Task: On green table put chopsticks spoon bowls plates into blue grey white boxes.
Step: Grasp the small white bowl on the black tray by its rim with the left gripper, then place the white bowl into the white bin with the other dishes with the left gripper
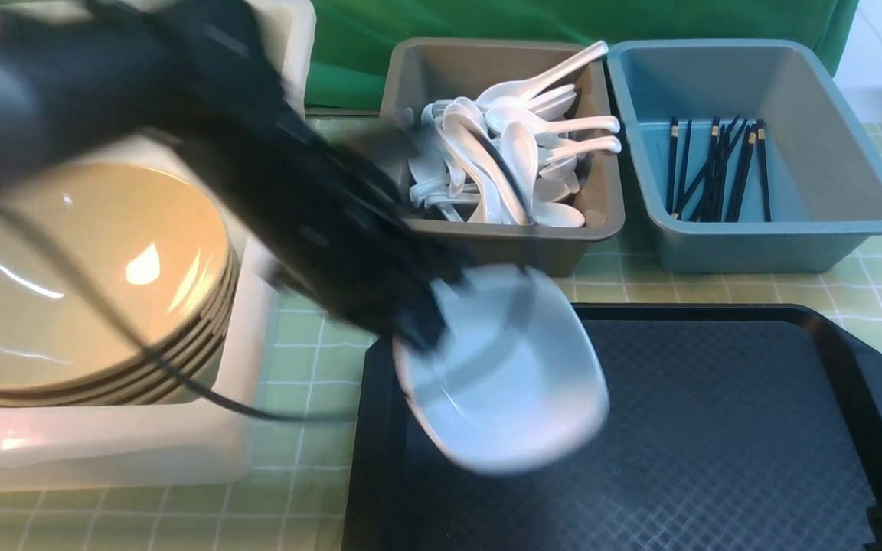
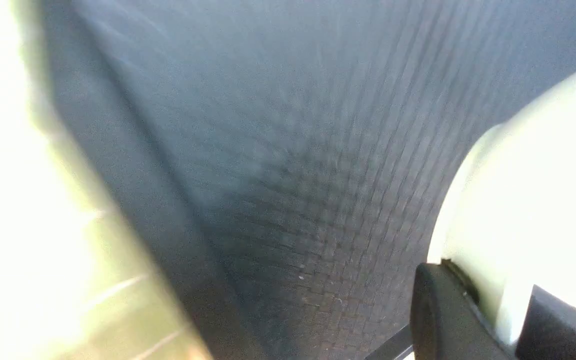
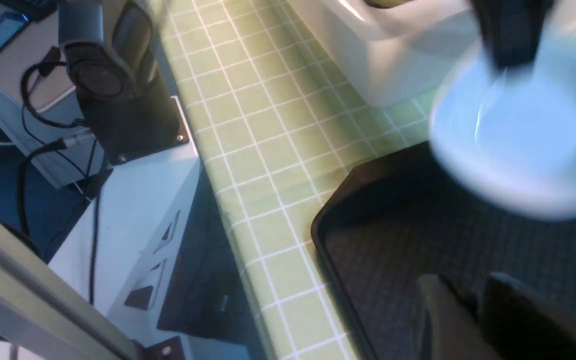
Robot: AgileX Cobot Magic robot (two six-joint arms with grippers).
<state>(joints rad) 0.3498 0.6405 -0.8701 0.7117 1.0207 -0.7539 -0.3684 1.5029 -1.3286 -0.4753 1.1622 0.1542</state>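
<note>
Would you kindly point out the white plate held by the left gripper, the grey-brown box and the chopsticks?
white plate (image 1: pixel 514 398): front view, on its glossy inner floor.
grey-brown box (image 1: pixel 449 69): front view, on the bare back inner wall.
chopsticks (image 1: pixel 741 172): front view, mid-length of one stick in the bundle.

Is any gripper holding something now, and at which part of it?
Yes. The left gripper holds a white plate by its rim, tilted above the black tray. The right gripper holds nothing.
</note>
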